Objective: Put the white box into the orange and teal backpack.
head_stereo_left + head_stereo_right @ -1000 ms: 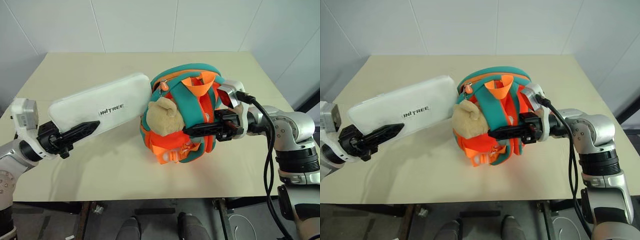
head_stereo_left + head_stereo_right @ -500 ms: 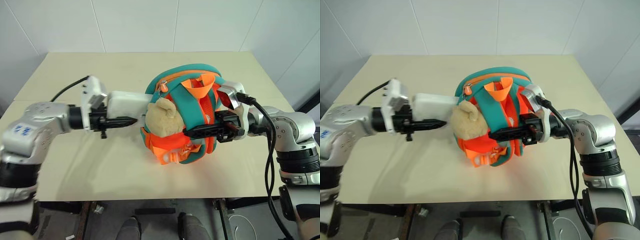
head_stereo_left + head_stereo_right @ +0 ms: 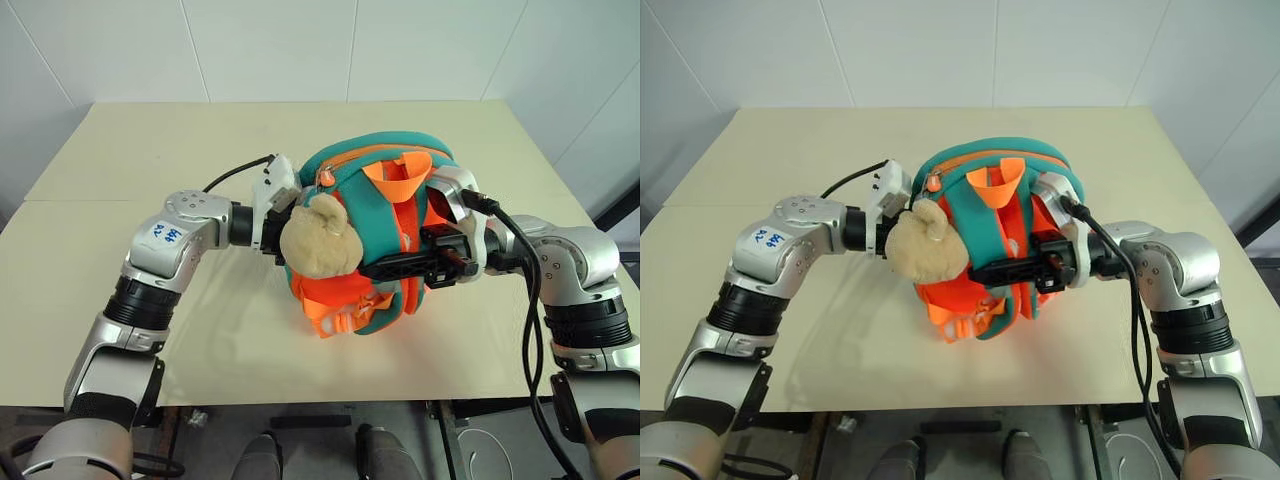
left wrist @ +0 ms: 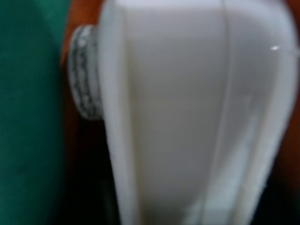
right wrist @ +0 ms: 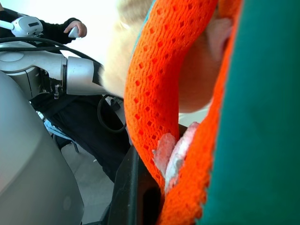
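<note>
You can see a big, pale beige counter [image 3: 150, 150] with a small backpack of bright orange cloth and teal trim [image 3: 385, 225] standing in the middle of it. Your left arm reaches up to the bag's open side, and its hand [image 3: 285, 222] is tucked behind the soft beige plush bear [image 3: 318, 237], so you cannot tell if that hand is spread or pinching. The flat white box with rounded corners [image 4: 197, 117] sits deep inside the bag, right in front of the left wrist camera, with orange and teal cloth beside it. Your right hand [image 3: 375, 268] is pressed together, pinching an orange mesh strap [image 5: 159, 89] on the backpack's front.
</note>
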Motion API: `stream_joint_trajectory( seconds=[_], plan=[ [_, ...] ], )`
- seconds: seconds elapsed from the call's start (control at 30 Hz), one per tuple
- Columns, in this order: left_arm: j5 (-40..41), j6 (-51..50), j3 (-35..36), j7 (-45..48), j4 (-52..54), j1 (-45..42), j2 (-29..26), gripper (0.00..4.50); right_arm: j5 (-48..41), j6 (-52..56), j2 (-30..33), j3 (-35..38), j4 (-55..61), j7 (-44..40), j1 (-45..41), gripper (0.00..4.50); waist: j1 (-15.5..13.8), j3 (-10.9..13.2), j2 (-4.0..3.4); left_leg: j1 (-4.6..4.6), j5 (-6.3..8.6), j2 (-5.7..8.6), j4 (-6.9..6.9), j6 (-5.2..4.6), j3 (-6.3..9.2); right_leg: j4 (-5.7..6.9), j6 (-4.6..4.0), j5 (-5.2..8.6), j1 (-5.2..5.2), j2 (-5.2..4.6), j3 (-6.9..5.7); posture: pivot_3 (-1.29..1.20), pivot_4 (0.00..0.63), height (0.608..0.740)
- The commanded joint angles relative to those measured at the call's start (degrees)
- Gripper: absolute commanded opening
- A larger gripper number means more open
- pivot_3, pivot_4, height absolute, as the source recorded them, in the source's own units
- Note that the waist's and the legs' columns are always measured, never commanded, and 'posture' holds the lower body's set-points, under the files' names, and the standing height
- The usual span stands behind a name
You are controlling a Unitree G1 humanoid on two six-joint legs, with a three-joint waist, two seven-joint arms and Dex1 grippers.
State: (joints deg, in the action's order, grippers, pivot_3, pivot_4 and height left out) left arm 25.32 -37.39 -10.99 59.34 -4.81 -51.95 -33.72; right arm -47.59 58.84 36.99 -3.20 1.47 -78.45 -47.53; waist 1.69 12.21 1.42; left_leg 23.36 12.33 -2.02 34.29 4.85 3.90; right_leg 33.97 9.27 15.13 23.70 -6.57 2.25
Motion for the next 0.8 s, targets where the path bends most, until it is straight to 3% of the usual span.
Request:
stream_joint_trajectory(
  seconds=[0.03,0.13,0.3,0.5,0.63,0.8],
  plan=[
    [0.27,0.93,4.69,-0.88,3.82,1.43,-1.89,3.42,-1.91,0.03,-0.39,1.76,1.8,0.81,0.04,0.02,0.07,0.0,0.0,-0.02,0.0,0.0,0.0,0.0,0.0,0.02,0.0,0.0,0.0,0.0,0.0,0.0,0.15,0.74],
    [2.27,0.55,8.37,0.3,6.19,3.48,-4.37,4.24,-1.76,-0.27,-0.34,1.59,1.4,1.19,-0.04,0.02,0.08,0.0,0.0,-0.04,-0.01,0.0,0.05,0.0,0.01,0.11,-0.01,0.0,-0.01,0.0,0.01,0.0,0.15,0.74],
    [8.5,-0.84,15.07,8.11,12.72,11.18,-12.29,4.24,-0.61,-1.35,-0.12,0.95,-0.27,0.88,-0.41,0.02,0.58,0.01,-0.01,-0.07,0.0,-0.01,0.01,0.01,0.01,0.17,-0.08,0.05,0.02,0.01,0.02,0.0,0.15,0.74],
    [12.98,-3.62,21.58,7.84,19.82,15.87,-17.99,4.24,1.42,-3.13,0.07,-0.21,-2.74,-0.33,-0.85,0.02,-0.21,0.01,0.0,-0.06,0.0,-0.01,0.04,0.0,0.02,0.15,-0.11,0.07,0.0,0.0,0.01,0.0,0.15,0.74],
    [18.26,-7.31,24.51,4.42,25.58,15.79,-17.67,4.24,2.52,-4.11,0.07,-0.77,-4.17,-1.27,-1.24,0.02,-0.08,0.01,0.0,-0.07,0.01,-0.01,0.08,-0.01,0.02,0.15,-0.1,0.06,-0.04,-0.01,0.01,0.0,0.15,0.74],
    [21.14,-8.1,22.59,-2.47,28.82,14.52,-11.58,4.24,3.84,-5.16,-0.56,-1.34,-5.89,-2.12,-2.07,0.02,-0.09,0.01,0.0,-0.09,0.01,-0.01,0.15,-0.01,0.02,0.24,-0.1,0.06,-0.04,0.0,0.02,0.0,0.15,0.74]
  ],
)
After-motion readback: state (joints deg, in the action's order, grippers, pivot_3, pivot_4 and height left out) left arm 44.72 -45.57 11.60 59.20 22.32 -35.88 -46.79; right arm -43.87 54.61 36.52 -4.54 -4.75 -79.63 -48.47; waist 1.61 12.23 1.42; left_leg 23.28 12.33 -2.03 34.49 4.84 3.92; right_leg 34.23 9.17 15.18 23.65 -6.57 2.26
